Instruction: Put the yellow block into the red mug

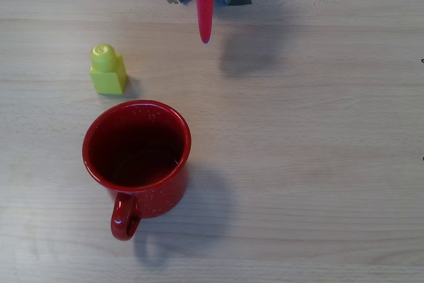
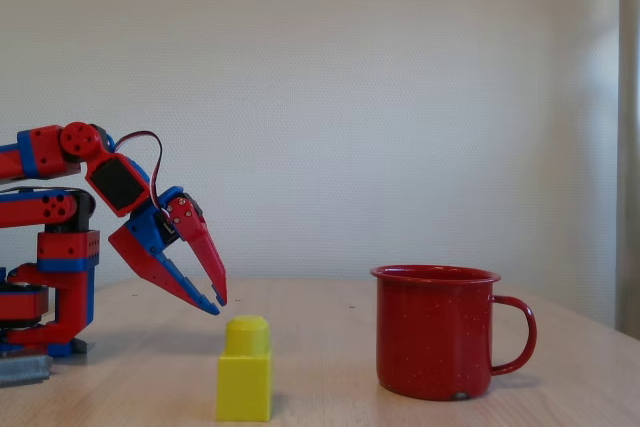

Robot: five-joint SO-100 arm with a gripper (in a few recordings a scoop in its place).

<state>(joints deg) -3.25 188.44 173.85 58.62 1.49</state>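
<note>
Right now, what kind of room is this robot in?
Probably a plain indoor room or small lab: a wooden table, a bare white wall, and just a yellow block and red mug set out.

Glossy enamel red mug (image 1: 136, 157), plastic yellow block (image 1: 108, 71), wood-grain table (image 1: 318, 164).

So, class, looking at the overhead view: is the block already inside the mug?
No: the block stands on the table beside the mug, whose inside is empty.

Pale wooden table (image 1: 318, 164), white wall (image 2: 380, 97)
</note>
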